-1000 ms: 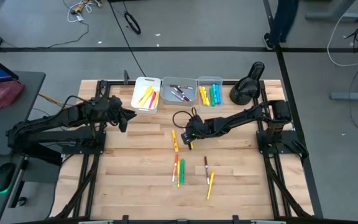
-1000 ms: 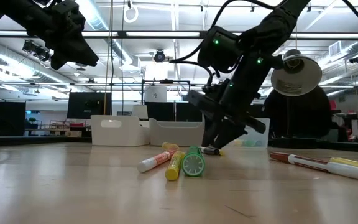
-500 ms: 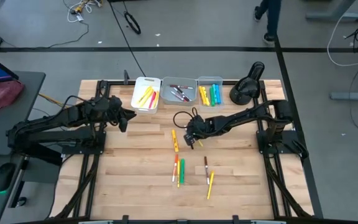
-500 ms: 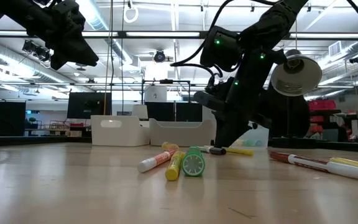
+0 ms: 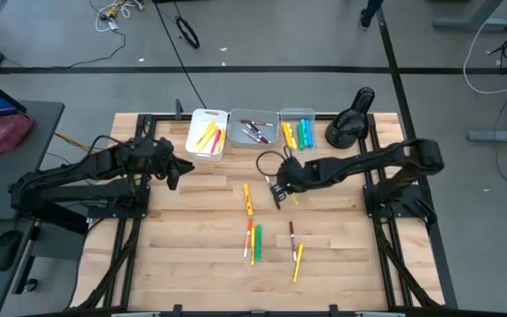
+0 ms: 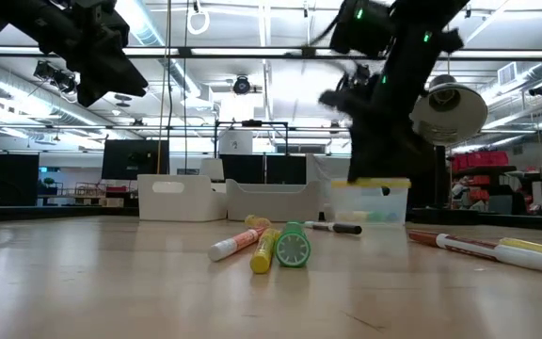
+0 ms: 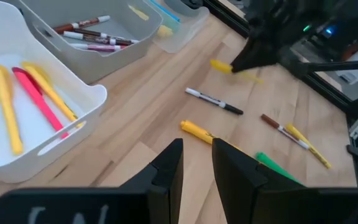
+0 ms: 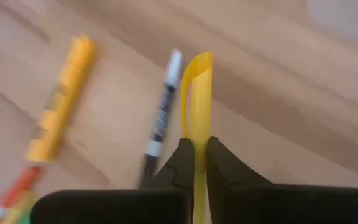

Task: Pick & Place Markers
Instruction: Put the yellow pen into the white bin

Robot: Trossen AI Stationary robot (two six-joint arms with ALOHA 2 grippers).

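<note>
right gripper point(image 8: 195, 155) is above the table point(image 5: 192, 255) near mid-table, just in front of the three bins, fingers point(image 8: 180, 163) pinched tight on a thin yellow marker point(image 8: 195, 87) that sticks out forward past the fingertips; in the high view the right gripper point(image 5: 282, 187) sits just right of the yellow marker on the wood point(image 5: 247, 198), with a faint yellow streak at its tip; low view shows the arm lifted off the surface and blurred, the held yellow piece point(image 6: 376, 184) level with the clear bin point(image 6: 371, 201); below the held pen lie a black-and-white marker point(image 8: 160, 121) and the fat yellow one point(image 8: 61, 99), both flat on the table, not touched; more markers lie nearer the front edge: an orange/yellow/green cluster point(image 5: 253, 239), a brown one point(image 5: 290, 236) and a yellow one point(image 5: 297, 261); left gripper point(image 7: 196, 163) hovers off to the left near the white bin point(image 5: 207, 135), fingers a narrow gap apart, nothing between them; white bin holds yellow and pink markers point(image 7: 36, 99), middle grey bin point(image 5: 253, 130) holds dark red/white pens, clear bin point(image 5: 297, 132) holds yellow, green, blue ones; a black lamp point(image 5: 349, 123) stands at the right rear corner
</note>
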